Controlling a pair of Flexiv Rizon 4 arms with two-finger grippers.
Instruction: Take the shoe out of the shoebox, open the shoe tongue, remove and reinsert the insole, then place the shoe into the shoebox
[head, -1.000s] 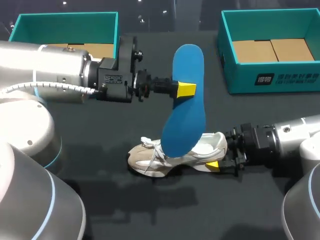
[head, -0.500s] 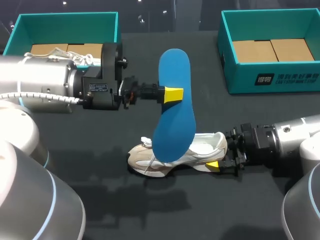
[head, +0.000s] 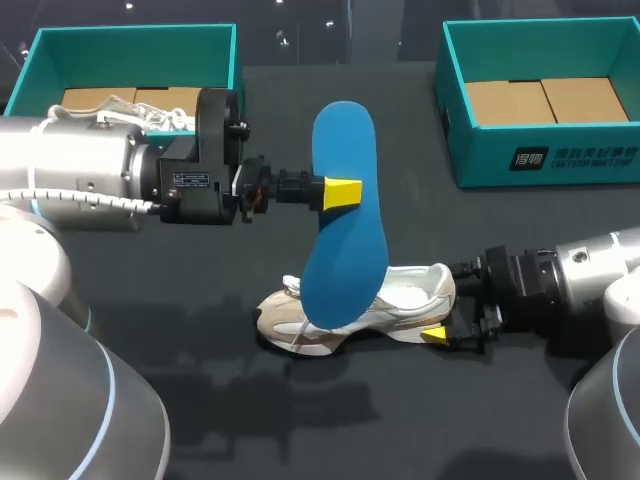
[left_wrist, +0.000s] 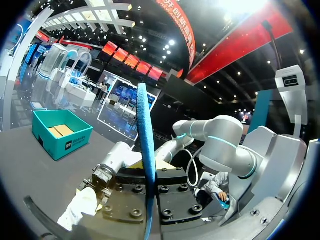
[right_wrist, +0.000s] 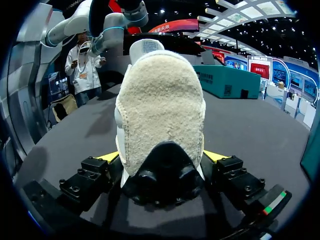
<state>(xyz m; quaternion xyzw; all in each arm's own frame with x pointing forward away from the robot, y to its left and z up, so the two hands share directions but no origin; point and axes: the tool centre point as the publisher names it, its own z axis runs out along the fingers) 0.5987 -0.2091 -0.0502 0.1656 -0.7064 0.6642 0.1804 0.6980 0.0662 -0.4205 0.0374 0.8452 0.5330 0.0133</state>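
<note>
Left gripper (head: 344, 191) clamping blue insole (head: 346, 262), holding it upright above shoe (head: 405, 296). Right gripper (head: 446, 316) squeezing shoe's heel from both sides; shoe resting on table (head: 300, 410). Shoebox (head: 545, 160) sitting well apart, rear right.

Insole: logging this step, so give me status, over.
Left gripper shut on blue insole, upright over shoe. Right gripper shut on shoe heel. Nothing in the way.

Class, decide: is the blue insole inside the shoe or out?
Out: the whole insole shows, held upright over the shoe by the left gripper.
</note>
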